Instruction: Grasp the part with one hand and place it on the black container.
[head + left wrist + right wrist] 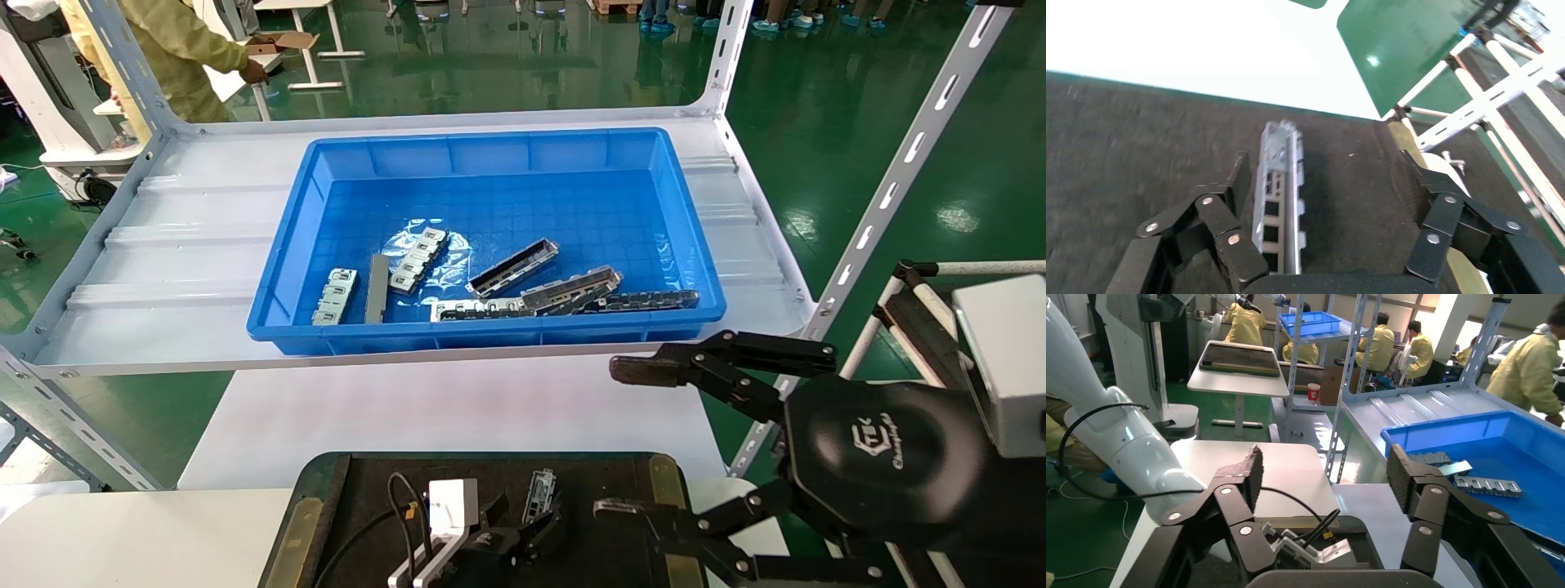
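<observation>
A silvery channel part [1277, 190] lies flat on the black container [1138, 153]. My left gripper [1321, 174] hovers low over it, jaws wide open; the part lies between the fingers, close beside one finger [1239, 177]. In the head view the part [539, 492] and left gripper [527, 523] are at the bottom centre, over the container [621, 482]. My right gripper [629, 441] is open and empty at the right, beside the container's right edge, below the shelf front. It also shows in the right wrist view [1326, 468].
A blue bin [286, 245] stands on the grey shelf [163, 245] ahead. It holds two more channel bars [512, 268], short silver clips [335, 296] and a black chain-like strip [645, 300]. Slotted shelf posts [891, 188] rise at the right. A white table [409, 408] lies under the container.
</observation>
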`<act>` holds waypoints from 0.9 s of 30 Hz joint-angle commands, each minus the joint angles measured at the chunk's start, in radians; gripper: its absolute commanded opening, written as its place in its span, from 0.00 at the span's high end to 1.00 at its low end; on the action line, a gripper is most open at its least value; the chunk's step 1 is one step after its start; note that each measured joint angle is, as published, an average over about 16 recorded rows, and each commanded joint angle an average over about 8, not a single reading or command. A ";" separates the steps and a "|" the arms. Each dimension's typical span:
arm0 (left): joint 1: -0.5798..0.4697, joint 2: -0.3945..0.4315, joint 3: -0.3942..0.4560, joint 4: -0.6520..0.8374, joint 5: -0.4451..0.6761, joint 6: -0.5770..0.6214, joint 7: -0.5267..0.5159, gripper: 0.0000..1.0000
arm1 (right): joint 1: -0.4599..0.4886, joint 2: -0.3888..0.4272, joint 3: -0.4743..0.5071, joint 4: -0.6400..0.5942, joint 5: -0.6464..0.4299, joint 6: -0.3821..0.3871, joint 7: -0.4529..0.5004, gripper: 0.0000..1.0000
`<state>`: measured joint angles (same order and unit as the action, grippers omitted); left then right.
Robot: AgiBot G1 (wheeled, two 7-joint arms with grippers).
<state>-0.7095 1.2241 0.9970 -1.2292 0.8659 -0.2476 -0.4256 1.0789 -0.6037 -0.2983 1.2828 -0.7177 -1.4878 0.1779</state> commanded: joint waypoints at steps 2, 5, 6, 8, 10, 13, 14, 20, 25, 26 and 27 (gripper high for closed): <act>-0.013 -0.030 -0.001 -0.018 0.013 0.047 0.002 0.00 | 0.000 0.000 0.000 0.000 0.000 0.000 0.000 0.00; -0.028 -0.066 -0.006 -0.032 0.028 0.116 0.005 0.00 | 0.000 0.000 0.000 0.000 0.000 0.000 0.000 0.00; -0.033 -0.078 -0.009 -0.037 0.034 0.141 0.007 0.00 | 0.000 0.000 0.000 0.000 0.000 0.000 0.000 0.00; -0.042 -0.104 -0.015 -0.048 0.044 0.195 0.013 0.00 | 0.000 0.000 0.000 0.000 0.000 0.000 0.000 0.00; -0.050 -0.130 -0.024 -0.058 0.052 0.249 0.020 0.00 | 0.000 0.000 -0.001 0.000 0.000 0.000 0.000 0.00; -0.059 -0.164 -0.043 -0.070 0.060 0.330 0.034 0.00 | 0.000 0.000 -0.001 0.000 0.001 0.000 0.000 0.00; -0.061 -0.175 -0.050 -0.073 0.061 0.356 0.040 0.00 | 0.000 0.000 -0.001 0.000 0.001 0.000 0.000 0.00; -0.068 -0.228 -0.107 -0.088 0.050 0.507 0.091 0.00 | 0.000 0.000 -0.001 0.000 0.001 0.000 -0.001 0.00; -0.064 -0.266 -0.168 -0.098 0.019 0.627 0.153 0.00 | 0.000 0.001 -0.001 0.000 0.001 0.001 -0.001 0.00; -0.063 -0.273 -0.181 -0.099 0.012 0.652 0.167 0.00 | 0.000 0.001 -0.001 0.000 0.001 0.001 -0.001 0.00; -0.062 -0.281 -0.193 -0.100 0.004 0.676 0.181 0.00 | 0.000 0.001 -0.001 0.000 0.001 0.001 -0.001 0.00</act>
<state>-0.7723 0.9430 0.8075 -1.3279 0.8686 0.4263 -0.2465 1.0792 -0.6031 -0.2998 1.2828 -0.7167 -1.4871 0.1771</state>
